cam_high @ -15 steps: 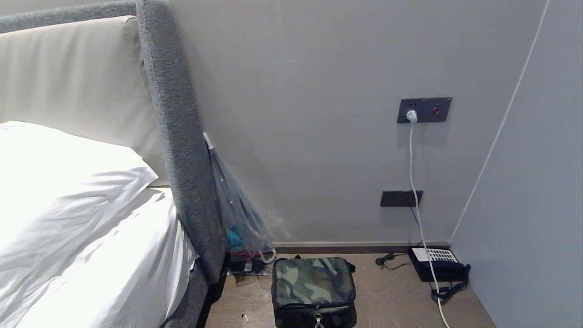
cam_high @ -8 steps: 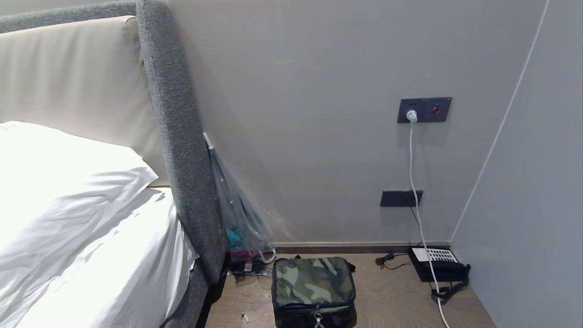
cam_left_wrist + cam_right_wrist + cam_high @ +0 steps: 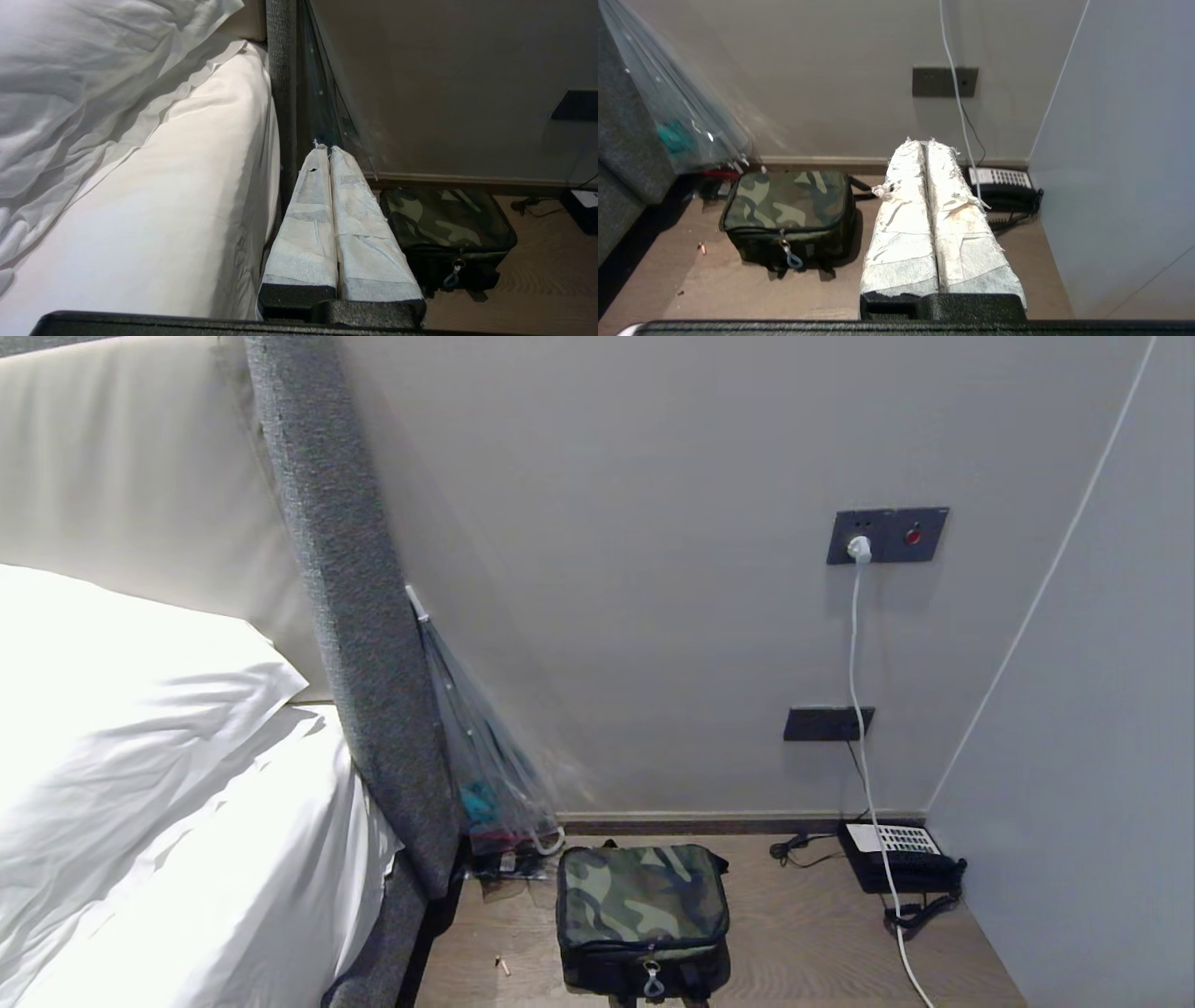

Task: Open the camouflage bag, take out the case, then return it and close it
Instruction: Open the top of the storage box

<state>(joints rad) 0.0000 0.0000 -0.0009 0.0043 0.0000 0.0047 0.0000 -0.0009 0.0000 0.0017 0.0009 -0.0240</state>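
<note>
The camouflage bag (image 3: 642,907) stands zipped shut on the wooden floor (image 3: 803,943), green camouflage top up, a zip pull (image 3: 653,978) hanging at its near side. It also shows in the left wrist view (image 3: 444,219) and the right wrist view (image 3: 787,200). The case is hidden. My left gripper (image 3: 325,148) is shut and empty, held in the air beside the bed, short of the bag. My right gripper (image 3: 926,141) is shut and empty too, in the air to the right of the bag. Neither arm shows in the head view.
A bed with white linen (image 3: 168,803) and a grey headboard side (image 3: 364,709) lies left. A clear plastic-wrapped umbrella (image 3: 485,775) leans behind the bag. A black telephone (image 3: 901,863) with a white cable (image 3: 864,709) sits back right, by the side wall (image 3: 1102,756).
The whole head view has shifted: the camera tilted down a little, so more of the bag's front and the floor shows. Nothing on the floor has moved.
</note>
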